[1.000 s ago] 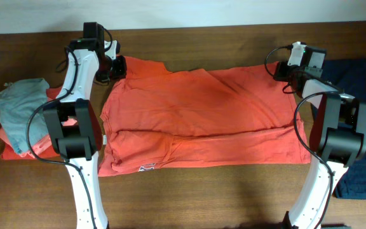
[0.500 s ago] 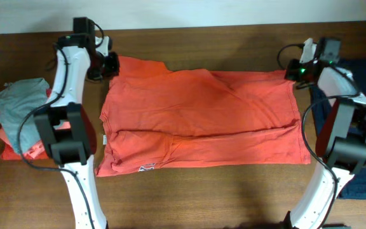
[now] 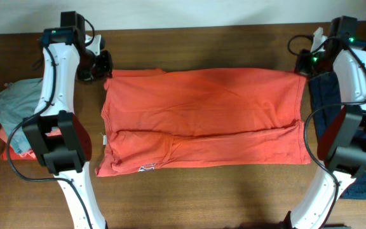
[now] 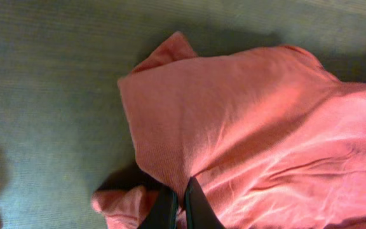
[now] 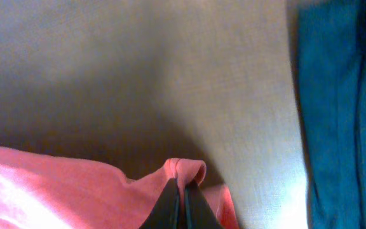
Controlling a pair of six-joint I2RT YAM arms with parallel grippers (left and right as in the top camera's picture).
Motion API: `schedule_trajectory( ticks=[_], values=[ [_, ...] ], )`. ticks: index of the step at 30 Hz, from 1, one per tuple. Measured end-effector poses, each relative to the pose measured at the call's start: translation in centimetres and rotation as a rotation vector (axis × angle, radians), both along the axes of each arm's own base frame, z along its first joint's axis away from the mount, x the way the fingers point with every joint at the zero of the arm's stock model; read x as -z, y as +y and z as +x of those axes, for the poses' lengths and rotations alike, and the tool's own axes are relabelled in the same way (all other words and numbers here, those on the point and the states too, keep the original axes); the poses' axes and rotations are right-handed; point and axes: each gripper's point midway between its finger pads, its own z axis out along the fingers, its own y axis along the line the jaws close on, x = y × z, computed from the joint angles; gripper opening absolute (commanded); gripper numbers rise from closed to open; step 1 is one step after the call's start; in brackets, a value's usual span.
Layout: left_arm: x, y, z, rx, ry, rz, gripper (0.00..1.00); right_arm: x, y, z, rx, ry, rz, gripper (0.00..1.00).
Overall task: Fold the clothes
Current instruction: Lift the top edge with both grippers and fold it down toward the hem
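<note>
overhead, we find the orange-red t-shirt [image 3: 202, 121] spread on the table [image 3: 189, 191], its far corners pinched by the left gripper [image 3: 105, 65] and right gripper [image 3: 302, 63]; uneven pulling could skew the fold. left wrist: jaws clamped on thin cloth that may slip, fingers mostly cut off. right wrist: jaws clamped on a small tuck, its depth hidden.

Your overhead view is bright, even and sharp, with only faint shadows on the surface [image 3: 202, 191]. Both wrist views look dim and grainy. On the left, light rakes the shirt [image 4: 265, 127] and the left pincer [image 4: 175, 207] blurs. On the right, a dark shadow lies above the shirt; the navy cloth [image 5: 342, 95] is soft.
</note>
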Motion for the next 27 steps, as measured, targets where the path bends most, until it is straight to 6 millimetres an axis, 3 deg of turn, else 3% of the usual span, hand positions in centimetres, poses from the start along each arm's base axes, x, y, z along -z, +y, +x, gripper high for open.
schedule_trajectory(
  ticks=[6,10,21,27],
  values=[
    [0.3,1.8,-2.3,-0.044,0.097,-0.022,0.00,0.3,-1.5,-3.3,0.049,0.119,0.033,0.04],
    [0.3,1.9,-4.1,-0.051,0.170,-0.048,0.00,0.6,-2.2,-5.3,0.077,0.189,0.057,0.04],
    [-0.1,1.2,-9.5,-0.027,0.389,-0.078,0.00,0.8,-0.5,-10.5,0.057,0.400,0.123,0.04],
    [-0.3,1.2,-9.7,-0.008,0.390,-0.076,0.00,0.6,-0.1,-12.9,0.048,0.500,0.126,0.04]
  ],
)
